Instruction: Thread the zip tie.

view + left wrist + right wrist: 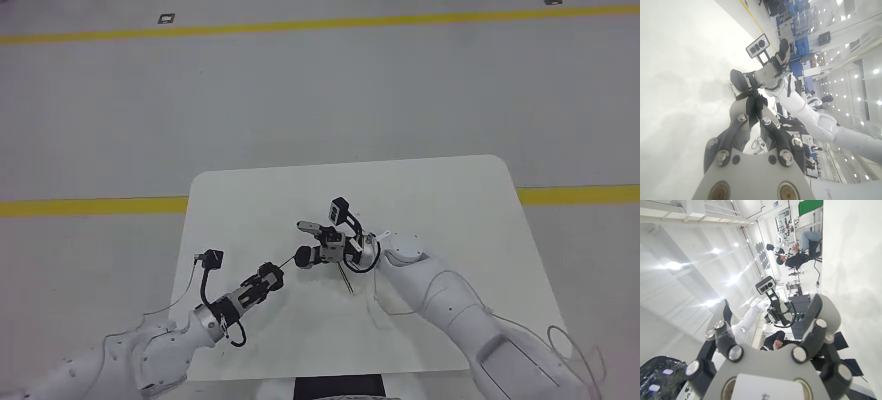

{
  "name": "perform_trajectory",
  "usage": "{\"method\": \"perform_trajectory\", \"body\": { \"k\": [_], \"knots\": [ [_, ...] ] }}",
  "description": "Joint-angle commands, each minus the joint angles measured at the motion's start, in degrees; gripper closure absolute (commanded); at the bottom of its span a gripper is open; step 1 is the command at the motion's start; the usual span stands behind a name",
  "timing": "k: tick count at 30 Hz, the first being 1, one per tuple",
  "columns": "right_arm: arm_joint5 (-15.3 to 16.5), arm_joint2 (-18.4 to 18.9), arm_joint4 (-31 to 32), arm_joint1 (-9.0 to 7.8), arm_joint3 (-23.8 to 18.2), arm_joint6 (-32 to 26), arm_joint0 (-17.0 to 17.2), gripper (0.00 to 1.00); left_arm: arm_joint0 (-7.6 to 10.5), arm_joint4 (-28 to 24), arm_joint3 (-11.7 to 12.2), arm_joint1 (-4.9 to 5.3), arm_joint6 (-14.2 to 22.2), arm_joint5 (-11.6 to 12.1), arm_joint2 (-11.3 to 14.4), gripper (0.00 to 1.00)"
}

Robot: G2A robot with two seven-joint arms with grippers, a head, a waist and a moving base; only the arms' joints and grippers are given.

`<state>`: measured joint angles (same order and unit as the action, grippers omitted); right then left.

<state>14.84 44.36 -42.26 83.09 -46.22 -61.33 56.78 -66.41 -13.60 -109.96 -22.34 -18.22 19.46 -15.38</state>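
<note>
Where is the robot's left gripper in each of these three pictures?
Top view: left gripper over the table, near left.
Left wrist view: left gripper up close, shut on the zip tie.
Right wrist view: left gripper farther off, between the open fingers of the right gripper.
Shared landmark: the white table.

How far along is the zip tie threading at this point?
Done: the zip tie is up off the table, pinched in the shut left hand. In hand: the right hand is open, with one finger close to the tie's free end. Left: no closed loop shows, so the tail probably has not gone through the head yet; the tie is too small to be sure.
</note>
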Motion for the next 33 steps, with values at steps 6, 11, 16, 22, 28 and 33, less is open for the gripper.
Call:
{"method": "perform_trajectory", "body": {
  "k": [6,11,16,22,28,33],
  "knots": [
    [-0.4,1.6,1.4,-0.74,-0.9,-0.3,1.3,0.00,-1.34,-4.2,0.8,-0.46,1.8,0.0,-1.7,1.00],
    [0.0,2.1,0.9,-0.71,-1.0,-1.5,1.8,0.00,-3.00,-6.2,0.3,-0.26,2.1,0.0,-3.5,1.00],
    [-0.1,1.6,1.0,-0.17,-0.1,-1.8,1.4,0.02,-4.60,-6.5,-0.1,-0.20,3.1,0.0,-5.2,1.00],
    [0.3,0.8,1.5,0.61,1.6,-1.3,0.7,0.50,-4.60,-6.5,-0.1,-0.20,3.1,0.0,-5.2,1.00],
    [0.6,0.2,1.2,1.44,3.6,-1.4,0.2,0.61,-4.60,-6.5,-0.1,-0.20,3.1,0.0,-5.2,1.00],
    [0.9,0.2,0.2,2.00,5.4,-2.3,0.0,0.64,-4.60,-6.5,-0.1,-0.20,3.1,0.0,-5.2,1.00]
  ]
}}
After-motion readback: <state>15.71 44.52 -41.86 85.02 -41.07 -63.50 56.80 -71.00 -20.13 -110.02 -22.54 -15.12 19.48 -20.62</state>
